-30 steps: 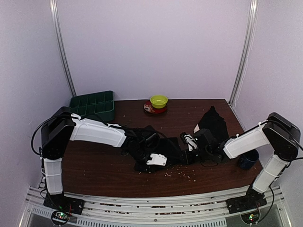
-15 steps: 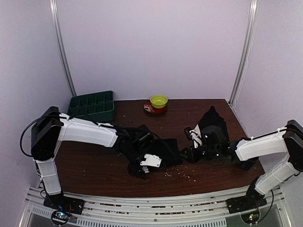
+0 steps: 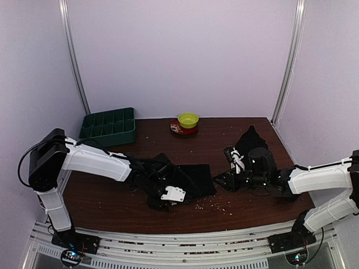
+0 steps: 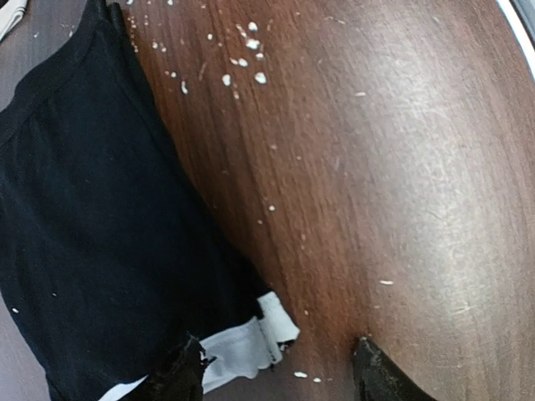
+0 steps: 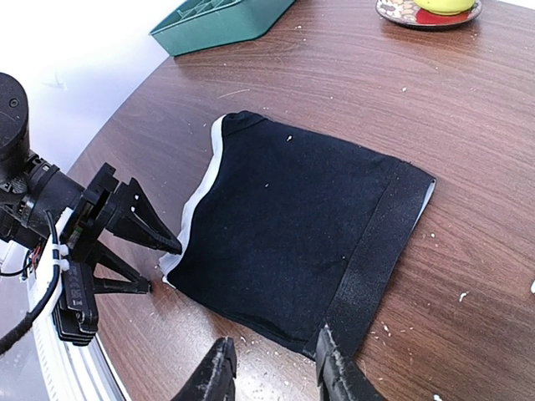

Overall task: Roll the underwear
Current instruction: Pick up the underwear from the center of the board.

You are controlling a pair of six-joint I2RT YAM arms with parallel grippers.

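The underwear [image 5: 292, 225] lies flat and unrolled at the centre of the worktop [image 5: 501, 167], between the two claws. The left claw [image 5: 165, 267] sits low at its white-trimmed edge, fingers spread wide, gripping nothing. The right claw [image 5: 272, 376] hovers at the opposite side, just beside the corner of the broad black band, fingers parted with bare worktop between them. A second garment [image 3: 252, 144] lies heaped behind the right arm, well apart. White crumbs [image 4: 251, 43] dot the worktop.

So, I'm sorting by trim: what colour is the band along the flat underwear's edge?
White band on black underwear, clearest in the right wrist view.
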